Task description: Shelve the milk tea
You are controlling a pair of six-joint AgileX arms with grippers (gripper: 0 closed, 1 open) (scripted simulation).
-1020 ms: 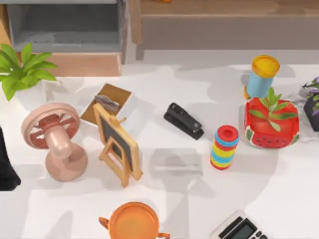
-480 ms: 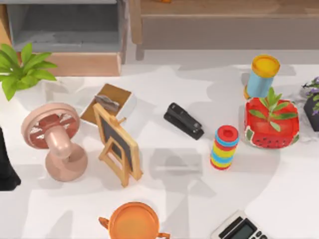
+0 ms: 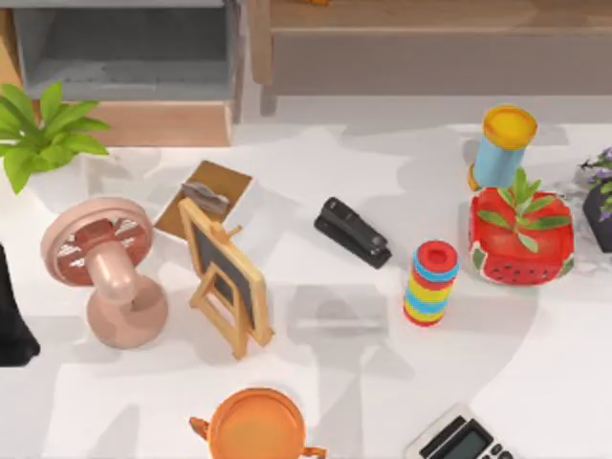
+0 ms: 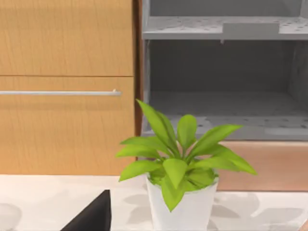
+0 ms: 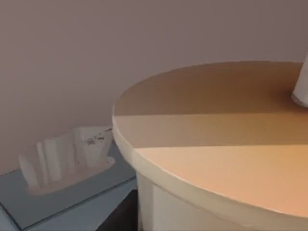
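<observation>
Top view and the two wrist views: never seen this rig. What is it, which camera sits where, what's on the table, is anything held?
It is a simulated pair of AgileX arms, each with a two-finger gripper, at a white table.

The top view looks down at a slant. The dark shape at its left edge is probably the left arm, parked.

On the table:
- pink fan
- small chalkboard easel
- open box
- black stapler
- striped cylinder
- watermelon pot
- orange pot
- calculator
- leafy plant
- blue cup with a yellow lid, likely the milk tea

The grey shelf is at the back left.

The left wrist view faces that plant and shelf. The right wrist view faces a round tan tabletop and a tissue box.

Every item stands free, so nothing appears to be held.
</observation>
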